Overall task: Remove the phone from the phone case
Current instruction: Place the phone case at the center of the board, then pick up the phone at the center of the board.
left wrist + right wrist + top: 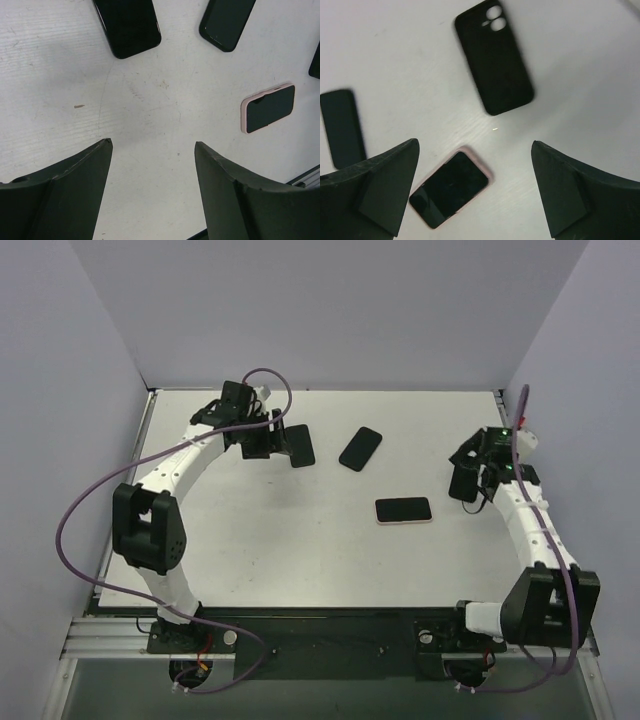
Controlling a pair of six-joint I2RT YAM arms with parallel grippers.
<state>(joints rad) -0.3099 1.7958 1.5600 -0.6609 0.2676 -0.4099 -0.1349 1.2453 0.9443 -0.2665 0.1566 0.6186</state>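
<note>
We count four flat phone-shaped things on the table [250, 560]. One is a pink-cased phone [403, 510]. The other three are black, a nearer black slab [360, 448] and a farther black slab [300, 445], both beyond the pink-cased phone and to its left, and one to its right. We count two arms, the left arm [175, 470] and right arm [530, 530], on either side of it. There are two grippers, the left gripper [272, 443] and right gripper [468, 485], and two purple cables, the left cable [62, 530] and right cable [575, 595].
</note>
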